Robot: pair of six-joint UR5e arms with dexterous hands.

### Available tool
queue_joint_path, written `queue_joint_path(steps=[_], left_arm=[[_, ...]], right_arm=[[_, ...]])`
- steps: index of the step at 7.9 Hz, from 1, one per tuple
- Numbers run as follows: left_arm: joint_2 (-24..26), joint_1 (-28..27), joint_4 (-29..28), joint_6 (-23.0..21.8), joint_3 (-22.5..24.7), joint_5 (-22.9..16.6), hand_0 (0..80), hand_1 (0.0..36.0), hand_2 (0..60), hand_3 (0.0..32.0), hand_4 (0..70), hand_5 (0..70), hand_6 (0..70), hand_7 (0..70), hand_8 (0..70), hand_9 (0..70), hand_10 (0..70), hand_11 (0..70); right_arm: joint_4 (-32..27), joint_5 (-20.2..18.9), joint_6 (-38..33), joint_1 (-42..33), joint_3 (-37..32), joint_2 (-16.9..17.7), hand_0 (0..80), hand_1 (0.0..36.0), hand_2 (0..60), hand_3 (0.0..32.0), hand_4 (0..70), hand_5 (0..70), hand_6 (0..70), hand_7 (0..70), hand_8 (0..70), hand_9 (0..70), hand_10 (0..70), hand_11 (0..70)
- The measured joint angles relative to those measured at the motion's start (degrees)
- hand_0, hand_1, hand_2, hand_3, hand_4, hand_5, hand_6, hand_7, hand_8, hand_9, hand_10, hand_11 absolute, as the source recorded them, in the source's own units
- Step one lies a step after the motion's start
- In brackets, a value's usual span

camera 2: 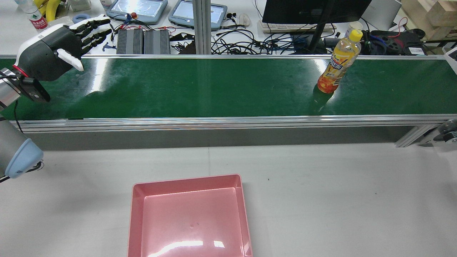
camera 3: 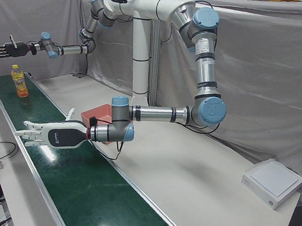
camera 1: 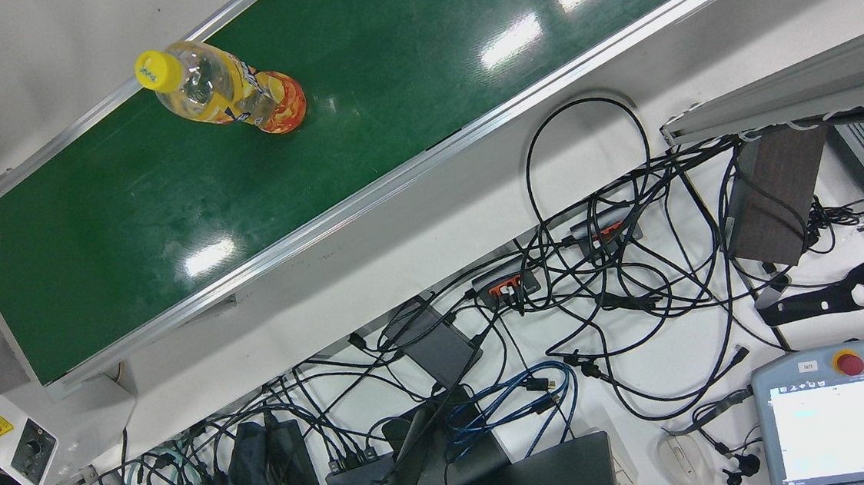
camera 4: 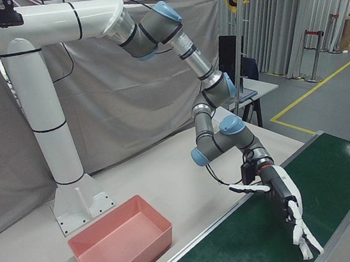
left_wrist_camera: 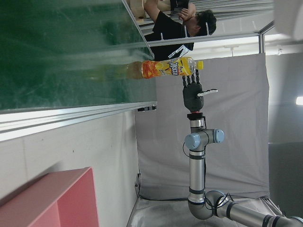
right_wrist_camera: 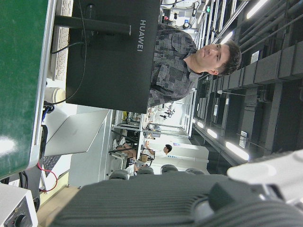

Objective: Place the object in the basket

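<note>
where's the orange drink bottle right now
The bottle stands upright on the green conveyor belt, toward the rear view's right end and about midway across the belt's width, well away from the pink basket.

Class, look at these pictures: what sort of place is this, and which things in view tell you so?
Probably a robotics lab or test cell: a green conveyor belt carrying a drink bottle, a pink basket beside it, and teach pendants among tangled cables.

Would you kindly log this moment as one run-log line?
bottle: upright on belt | basket: empty | left hand: open | right hand: open
</note>
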State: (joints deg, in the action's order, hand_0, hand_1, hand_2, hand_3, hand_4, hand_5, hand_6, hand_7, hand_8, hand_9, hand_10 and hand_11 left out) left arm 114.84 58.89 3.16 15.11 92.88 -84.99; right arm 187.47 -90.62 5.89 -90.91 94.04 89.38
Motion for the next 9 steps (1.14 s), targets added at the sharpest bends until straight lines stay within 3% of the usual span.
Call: queue_joint_path(steps=[9], left_arm=[[0.0, -0.1, 0.0, 0.0, 0.1, 0.0, 59.7, 2.5, 0.0, 0.6, 12.9, 18.4, 0.3, 1.1, 7.9, 10.3, 1.8, 4.0]], right_arm=[[0.0, 0.0, 0.0, -0.1, 0.0, 0.0, 0.0, 0.0, 0.0, 0.0, 0.0, 0.0, 0.0, 0.0, 0.0, 0.0, 0.0, 0.0]])
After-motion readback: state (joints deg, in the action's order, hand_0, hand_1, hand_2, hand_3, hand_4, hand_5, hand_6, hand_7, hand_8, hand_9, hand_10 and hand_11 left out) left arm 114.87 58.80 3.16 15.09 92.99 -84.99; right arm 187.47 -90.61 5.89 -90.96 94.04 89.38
